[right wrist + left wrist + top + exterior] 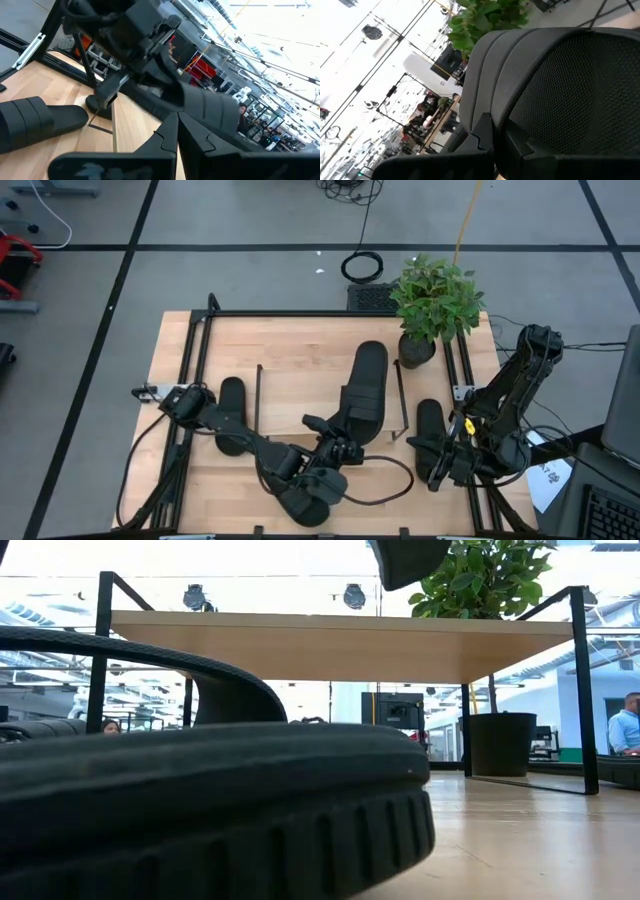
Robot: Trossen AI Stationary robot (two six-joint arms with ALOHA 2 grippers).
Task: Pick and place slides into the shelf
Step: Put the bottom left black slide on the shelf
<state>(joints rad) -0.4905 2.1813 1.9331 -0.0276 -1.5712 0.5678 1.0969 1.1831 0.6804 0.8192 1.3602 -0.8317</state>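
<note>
Left gripper (335, 442) clamped on slide (362, 392) atop shelf (300, 395); right gripper (440, 465) fingers together by table (175, 350) edge

From above, I find the shelf (300, 395) crowded: one sandal (362, 392) is held above its right half, and the left arm (250, 438) reaches diagonally over its front edge. The shelf's left half is bare board. A potted plant (432, 305) blocks the far right corner, its leaves clear of the shelf's end. Another sandal (232, 414) lies left of the shelf and one (430, 428) to the right, beside the right arm (500, 415). In the low view, a sandal (200, 810) fills the near bench (520, 840); underneath the shelf stands open.
</note>
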